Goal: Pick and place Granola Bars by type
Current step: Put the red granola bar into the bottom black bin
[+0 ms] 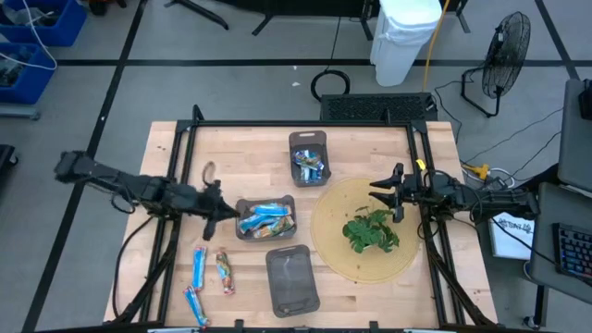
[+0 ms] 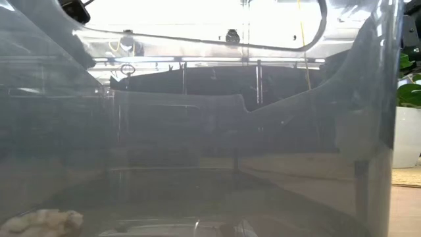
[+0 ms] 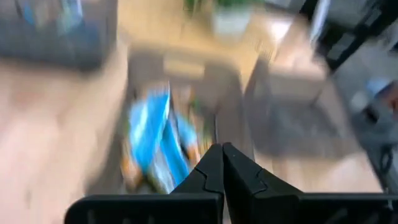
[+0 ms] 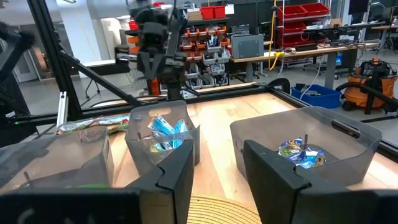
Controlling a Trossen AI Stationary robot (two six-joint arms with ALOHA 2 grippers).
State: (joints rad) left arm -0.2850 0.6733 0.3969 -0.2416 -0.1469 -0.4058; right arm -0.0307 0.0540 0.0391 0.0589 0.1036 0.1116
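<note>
Shut fingers (image 3: 222,163) — granola bars (image 3: 152,140) beyond.

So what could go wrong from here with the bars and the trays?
The left gripper is moving, shut, well above the table and short of the middle tray; it could nudge that tray if it comes down. That tray's pile looks mixed, blue wrappers with some orange, so a grab may take the wrong type. Three loose bars lie close together near the table's front edge; a sweep could push one off. The right gripper waits open by the plant.
</note>
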